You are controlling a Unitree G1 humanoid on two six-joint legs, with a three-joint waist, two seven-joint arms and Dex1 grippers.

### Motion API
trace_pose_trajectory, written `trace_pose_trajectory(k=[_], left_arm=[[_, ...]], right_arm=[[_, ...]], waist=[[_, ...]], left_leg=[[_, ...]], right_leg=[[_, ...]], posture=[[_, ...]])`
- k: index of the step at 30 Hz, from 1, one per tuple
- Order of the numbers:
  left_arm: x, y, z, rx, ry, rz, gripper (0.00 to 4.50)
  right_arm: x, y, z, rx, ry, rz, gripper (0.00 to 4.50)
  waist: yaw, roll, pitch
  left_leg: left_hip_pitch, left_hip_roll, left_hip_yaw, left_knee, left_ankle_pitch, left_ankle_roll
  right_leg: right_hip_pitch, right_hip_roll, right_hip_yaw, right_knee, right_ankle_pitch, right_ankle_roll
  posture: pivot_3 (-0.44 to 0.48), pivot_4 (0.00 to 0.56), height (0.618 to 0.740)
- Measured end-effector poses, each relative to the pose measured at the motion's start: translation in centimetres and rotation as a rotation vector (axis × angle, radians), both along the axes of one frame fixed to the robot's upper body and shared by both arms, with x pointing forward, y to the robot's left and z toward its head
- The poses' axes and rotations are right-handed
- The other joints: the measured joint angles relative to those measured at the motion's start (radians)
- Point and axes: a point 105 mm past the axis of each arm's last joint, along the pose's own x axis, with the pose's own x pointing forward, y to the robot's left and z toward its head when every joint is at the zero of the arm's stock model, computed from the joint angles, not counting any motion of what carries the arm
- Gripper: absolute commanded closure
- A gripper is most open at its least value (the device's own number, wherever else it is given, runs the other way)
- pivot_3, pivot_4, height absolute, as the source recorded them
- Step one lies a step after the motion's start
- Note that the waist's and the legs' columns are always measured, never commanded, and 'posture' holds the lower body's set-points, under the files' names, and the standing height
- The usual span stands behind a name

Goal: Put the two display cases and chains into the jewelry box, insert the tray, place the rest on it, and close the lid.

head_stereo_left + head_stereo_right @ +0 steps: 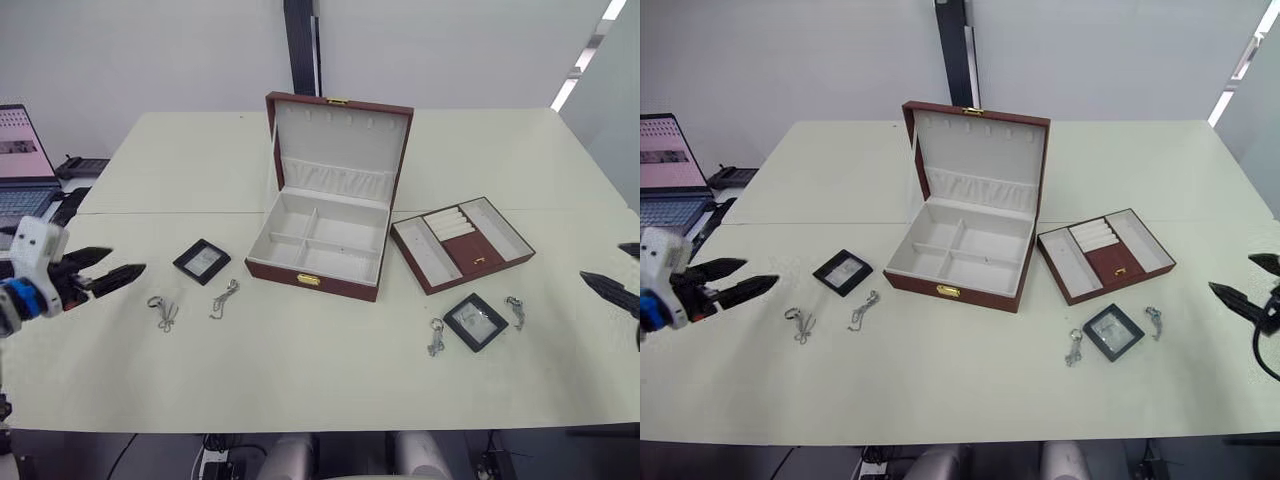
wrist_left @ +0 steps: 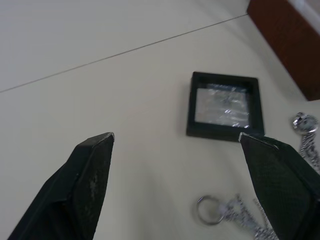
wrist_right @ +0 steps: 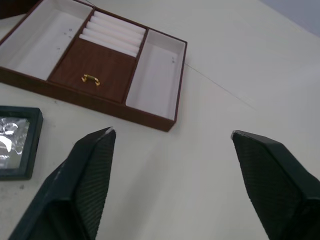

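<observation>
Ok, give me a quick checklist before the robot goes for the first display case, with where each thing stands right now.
1. Jewelry box lid open: ok.
2. Box compartments empty: ok.
3. Tray out of the box, to its right: ok.
4. Left gripper open: ok.
5. Left display case flat on the table, uncovered, chains beside it: ok.
6. Right gripper open, right display case free: ok.

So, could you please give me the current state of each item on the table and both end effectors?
Jewelry box: open, compartments empty.
Lid: raised upright.
Tray: out of the box, on the table to its right.
Left display case: flat on the table.
Right display case: flat on the table.
Left end effector: open, holding nothing.
Right end effector: open, holding nothing.
</observation>
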Motion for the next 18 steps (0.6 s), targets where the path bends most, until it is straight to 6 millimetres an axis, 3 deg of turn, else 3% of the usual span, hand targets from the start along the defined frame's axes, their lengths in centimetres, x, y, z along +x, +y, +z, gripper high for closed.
trace_pose_trajectory(k=[4, 9, 11, 15, 18], left_arm=[[1.4, -2.8, -0.4, 0.012, 0.0, -0.072, 2.8], [3.9, -5.2, 0.8, 0.059, -0.05, -0.106, 4.34], [4.8, -5.7, 0.7, 0.061, -0.051, -0.099, 4.5], [6.7, -7.6, -0.7, 0.064, -0.026, -0.108, 4.5], [7.4, -8.4, -1.7, 0.063, -0.005, -0.11, 4.5]], right_arm=[[1.2, 3.0, -0.3, 0.002, 0.019, 0.067, 2.69], [3.0, 7.2, -1.3, 0.026, 0.032, 0.153, 3.93], [3.8, 8.6, -1.9, 0.037, 0.042, 0.168, 4.41], [5.9, 12.5, -3.0, 0.052, 0.036, 0.224, 4.46], [6.7, 14.0, -4.0, 0.04, 0.048, 0.252, 4.46]], waist=[[0.001, 0.0, 0.0], [0.001, -0.002, 0.0], [0.0, -0.002, 0.0], [-0.001, -0.002, 0.0], [-0.001, -0.003, 0.0]], left_leg=[[-0.001, 0.0, 0.0, 0.001, 0.0, -0.001], [-0.001, -0.001, 0.0, 0.001, 0.001, -0.001], [-0.002, -0.001, 0.0, 0.001, 0.001, -0.001], [-0.002, -0.002, 0.0, 0.002, 0.001, -0.001], [-0.003, -0.002, 0.0, 0.002, 0.001, -0.001]], right_leg=[[0.0, 0.0, -0.001, 0.0, 0.0, 0.0], [-0.001, 0.0, -0.001, 0.0, 0.0, 0.0], [-0.002, 0.0, -0.001, 0.0, 0.0, 0.0], [-0.002, 0.0, -0.001, 0.001, 0.0, 0.0], [-0.004, 0.0, -0.001, 0.001, 0.0, 0.0]], posture=[[0.0, 0.15, 0.74], [0.0, 0.15, 0.74], [0.0, 0.15, 0.74], [0.0, 0.15, 0.74], [0.0, 0.15, 0.74]])
